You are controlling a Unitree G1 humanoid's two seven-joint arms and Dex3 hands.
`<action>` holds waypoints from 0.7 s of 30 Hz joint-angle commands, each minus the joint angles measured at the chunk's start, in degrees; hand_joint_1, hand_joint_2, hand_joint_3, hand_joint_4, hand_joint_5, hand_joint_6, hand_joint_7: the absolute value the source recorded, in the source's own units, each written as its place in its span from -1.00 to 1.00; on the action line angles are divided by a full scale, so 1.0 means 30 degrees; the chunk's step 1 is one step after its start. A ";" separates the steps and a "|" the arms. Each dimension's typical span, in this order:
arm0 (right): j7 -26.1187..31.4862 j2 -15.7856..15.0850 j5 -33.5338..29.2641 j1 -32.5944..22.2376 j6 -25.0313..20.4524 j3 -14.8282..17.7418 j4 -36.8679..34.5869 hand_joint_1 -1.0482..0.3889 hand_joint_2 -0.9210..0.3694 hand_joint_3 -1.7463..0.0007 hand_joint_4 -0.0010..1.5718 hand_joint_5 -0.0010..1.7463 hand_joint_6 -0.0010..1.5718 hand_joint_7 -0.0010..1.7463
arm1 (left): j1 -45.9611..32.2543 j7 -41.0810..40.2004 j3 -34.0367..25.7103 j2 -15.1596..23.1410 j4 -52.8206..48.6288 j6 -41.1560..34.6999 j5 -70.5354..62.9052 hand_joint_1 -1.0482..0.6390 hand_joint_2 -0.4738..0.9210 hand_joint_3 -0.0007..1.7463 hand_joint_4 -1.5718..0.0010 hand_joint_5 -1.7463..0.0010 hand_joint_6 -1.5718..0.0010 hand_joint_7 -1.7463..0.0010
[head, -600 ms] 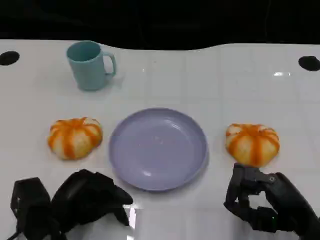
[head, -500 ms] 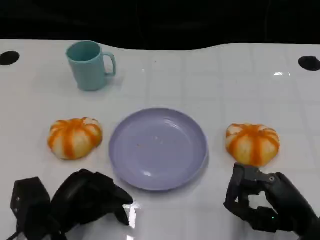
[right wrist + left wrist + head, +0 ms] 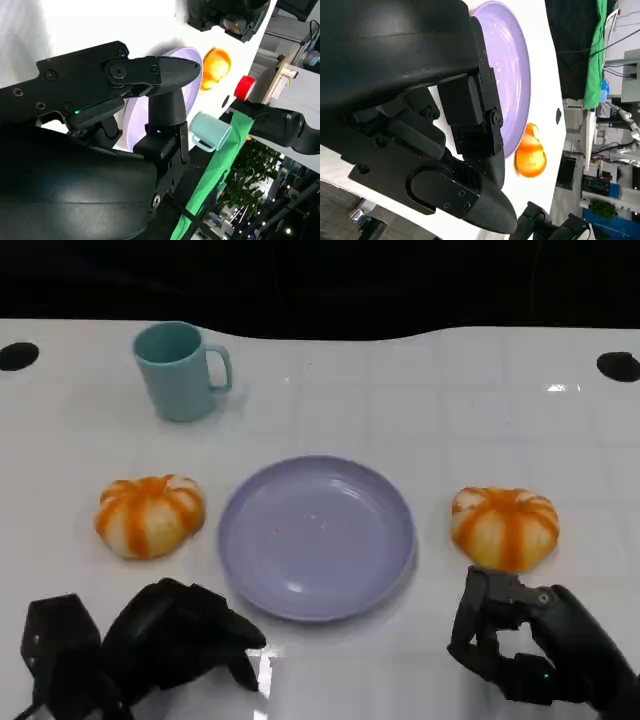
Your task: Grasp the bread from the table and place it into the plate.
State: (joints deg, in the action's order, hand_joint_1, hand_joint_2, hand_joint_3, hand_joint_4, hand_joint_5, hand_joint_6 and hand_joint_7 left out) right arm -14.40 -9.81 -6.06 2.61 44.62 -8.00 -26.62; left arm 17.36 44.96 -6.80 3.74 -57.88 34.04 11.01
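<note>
Two orange-striped round breads lie on the white table, one [image 3: 150, 515] left of the purple plate [image 3: 316, 537] and one [image 3: 504, 527] right of it. The plate holds nothing but a few crumbs. My left hand [image 3: 175, 645] rests near the front edge, below the left bread, fingers loosely bent and holding nothing. Just in front of the right bread, my right hand [image 3: 530, 645] has its fingers nearly closed and holds nothing. The left wrist view looks across the plate [image 3: 512, 75] to the right bread [image 3: 530, 156]. The right wrist view takes in the plate [image 3: 134, 120] and the left bread [image 3: 216, 67].
A teal mug [image 3: 182, 370] stands at the back left, handle to the right; it also appears in the right wrist view [image 3: 210, 131]. Black holes mark the table's far corners [image 3: 618, 365]. White tabletop stretches behind the plate.
</note>
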 commanded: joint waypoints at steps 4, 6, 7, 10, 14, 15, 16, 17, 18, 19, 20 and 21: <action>-0.0028 -0.0292 0.0204 0.0064 -0.0001 0.0213 -0.0036 -0.21 -1.00 0.66 0.19 1.00 -0.07 1.00 | 0.0284 0.0060 -0.0139 0.0394 -0.0168 -0.0050 0.0096 -1.00 0.87 -1.00 -0.61 -0.01 -1.00 0.92; 0.0066 -0.0295 0.0075 0.0067 0.0003 0.0214 0.0009 -0.21 -1.00 0.66 0.18 1.00 -0.07 1.00 | 0.0274 -0.0024 -0.0106 0.0420 -0.0152 -0.0049 0.0025 -1.00 0.88 -1.00 -0.61 -0.01 -1.00 0.92; 0.0107 -0.0302 0.0013 0.0074 0.0025 0.0214 0.0012 -0.21 -1.00 0.66 0.18 1.00 -0.06 1.00 | 0.0267 -0.0050 -0.0096 0.0424 -0.0128 -0.0077 0.0012 -1.00 0.88 -1.00 -0.61 -0.01 -1.00 0.92; 0.0082 -0.0315 0.0019 0.0051 0.0038 0.0214 0.0035 -0.21 -1.00 0.66 0.18 1.00 -0.06 1.00 | 0.0219 -0.0045 -0.0086 0.0422 -0.0053 -0.0131 0.0022 -1.00 0.87 -1.00 -0.61 -0.01 -1.00 0.92; 0.0002 -0.0246 0.0236 -0.0030 -0.0120 0.0237 0.0204 -0.21 -1.00 0.67 0.17 1.00 -0.08 1.00 | 0.0215 -0.0026 -0.0084 0.0406 -0.0050 0.0032 0.0018 -1.00 0.88 -1.00 -0.61 -0.01 -0.99 0.92; -0.0040 -0.0222 0.0374 -0.0075 -0.0197 0.0261 0.0348 -0.21 -1.00 0.67 0.16 1.00 -0.10 0.99 | 0.0226 0.0018 -0.0090 0.0392 -0.0043 0.0069 0.0043 -1.00 0.88 -1.00 -0.61 -0.01 -0.99 0.93; -0.0069 -0.0211 0.0469 -0.0108 -0.0251 0.0274 0.0452 -0.21 -1.00 0.67 0.13 1.00 -0.13 0.96 | 0.0234 0.0050 -0.0095 0.0383 -0.0038 0.0086 0.0062 -1.00 0.88 -1.00 -0.61 -0.01 -0.99 0.93; -0.0085 -0.0213 0.0518 -0.0127 -0.0286 0.0278 0.0520 -0.21 -1.00 0.66 0.12 1.00 -0.15 0.94 | 0.0237 0.0070 -0.0099 0.0379 -0.0032 0.0080 0.0075 -1.00 0.88 -1.00 -0.61 -0.01 -0.99 0.93; -0.0007 -0.0224 0.0498 -0.0131 -0.0322 0.0326 0.0699 -0.21 -1.00 0.66 0.09 0.99 -0.18 0.91 | 0.0226 0.0036 -0.0078 0.0383 -0.0011 0.0133 0.0040 -1.00 0.88 -1.00 -0.61 -0.01 -0.99 0.93; 0.0055 -0.0233 0.0470 -0.0132 -0.0351 0.0357 0.0824 -0.22 -1.00 0.65 0.03 0.98 -0.19 0.79 | 0.0216 0.0003 -0.0062 0.0388 0.0003 0.0176 0.0008 -1.00 0.88 -1.00 -0.61 -0.01 -0.99 0.93; 0.0095 -0.0238 0.0449 -0.0136 -0.0377 0.0380 0.0917 -0.23 -1.00 0.65 -0.01 0.98 -0.19 0.71 | 0.0210 -0.0019 -0.0052 0.0392 0.0011 0.0205 -0.0014 -1.00 0.88 -1.00 -0.62 -0.01 -0.99 0.93; 0.0214 -0.0333 0.0277 -0.0059 -0.0331 0.0458 0.1087 -0.23 -1.00 0.65 -0.06 0.95 -0.22 0.66 | 0.0206 0.0009 -0.0080 0.0375 0.0012 0.0128 0.0040 -1.00 0.88 -1.00 -0.62 -0.02 -0.99 0.93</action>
State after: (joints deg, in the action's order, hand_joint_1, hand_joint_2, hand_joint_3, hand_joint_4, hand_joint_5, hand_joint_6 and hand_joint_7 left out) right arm -14.42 -9.81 -5.66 2.51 44.01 -7.86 -24.85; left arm 17.38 44.96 -6.80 3.81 -57.95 34.10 10.99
